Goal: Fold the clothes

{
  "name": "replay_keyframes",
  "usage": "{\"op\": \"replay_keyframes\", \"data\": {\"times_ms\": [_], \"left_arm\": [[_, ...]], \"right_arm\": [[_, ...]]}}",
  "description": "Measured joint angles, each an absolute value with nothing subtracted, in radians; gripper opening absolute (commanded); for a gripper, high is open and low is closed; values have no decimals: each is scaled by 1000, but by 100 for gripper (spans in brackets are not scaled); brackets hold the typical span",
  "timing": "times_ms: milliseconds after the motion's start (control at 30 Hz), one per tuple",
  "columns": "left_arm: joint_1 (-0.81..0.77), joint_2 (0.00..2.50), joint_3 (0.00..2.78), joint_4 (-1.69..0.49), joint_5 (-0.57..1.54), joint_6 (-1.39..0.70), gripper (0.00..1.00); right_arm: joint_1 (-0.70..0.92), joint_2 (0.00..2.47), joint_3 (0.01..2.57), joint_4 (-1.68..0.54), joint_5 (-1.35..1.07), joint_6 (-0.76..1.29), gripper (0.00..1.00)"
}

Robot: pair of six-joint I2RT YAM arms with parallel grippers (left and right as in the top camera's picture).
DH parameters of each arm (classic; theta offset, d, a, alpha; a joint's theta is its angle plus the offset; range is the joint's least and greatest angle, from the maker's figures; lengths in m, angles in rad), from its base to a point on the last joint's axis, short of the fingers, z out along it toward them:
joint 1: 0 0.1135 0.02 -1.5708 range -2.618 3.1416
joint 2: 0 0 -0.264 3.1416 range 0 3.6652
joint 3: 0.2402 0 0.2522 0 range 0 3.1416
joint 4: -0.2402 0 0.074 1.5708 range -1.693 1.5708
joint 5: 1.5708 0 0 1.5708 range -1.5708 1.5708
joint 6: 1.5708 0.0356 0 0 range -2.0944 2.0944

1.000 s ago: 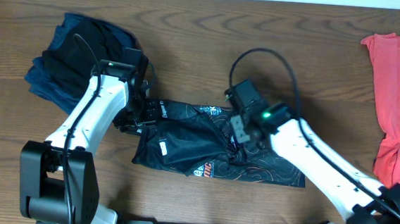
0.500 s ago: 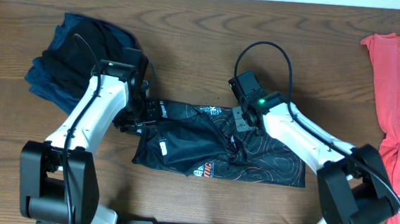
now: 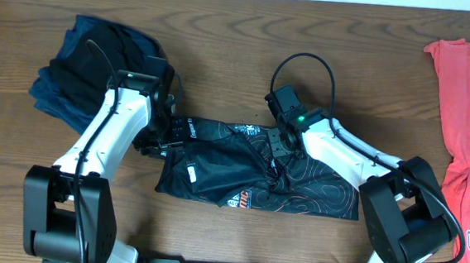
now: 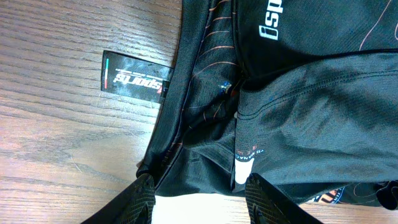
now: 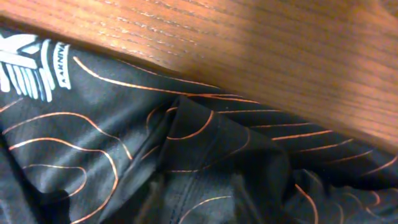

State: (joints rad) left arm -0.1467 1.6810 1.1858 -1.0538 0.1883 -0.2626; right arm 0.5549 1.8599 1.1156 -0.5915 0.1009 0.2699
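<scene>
The black jersey with thin orange lines lies crumpled and partly folded at the table's centre. My left gripper stands open at its left end. In the left wrist view the fingers are partly open above the jersey's hem, gripping nothing. My right gripper presses down on the jersey's middle. Its fingers are blurred but apart over a fold of the black fabric. A navy and black pile of clothes lies at the back left. A coral-red T-shirt lies at the far right.
A black label with white lettering lies flat on the wooden table beside the jersey's left edge. The right arm's cable loops over the table behind the jersey.
The right wrist has come down onto the jersey, its elbow swinging toward the left, and its jaws have parted. The left arm and the jersey's left end have not moved.
</scene>
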Motion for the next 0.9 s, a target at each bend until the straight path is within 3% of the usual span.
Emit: {"op": "replay_keyframes", "data": {"times_ms": [333,400,500,567,900], "left_arm": [[-147,1681,1186,-1054,189,-263,49],[-147,1681,1186,-1054,189,-263,49],[-147,1681,1186,-1054,188,-263,50],[-147,1681,1186,-1054,188,-263,49],[-147,1681,1186,-1054,189,-263,49]], "right_arm": [[564,1866,1116,-589,93,271,48],[564,1873,1116,-585,89,271,42],[564,1882,1116,-583,83,271,15],[564,1882,1116,-582,83,274,2],[564,1876,1116,-606,76,274,5]]}}
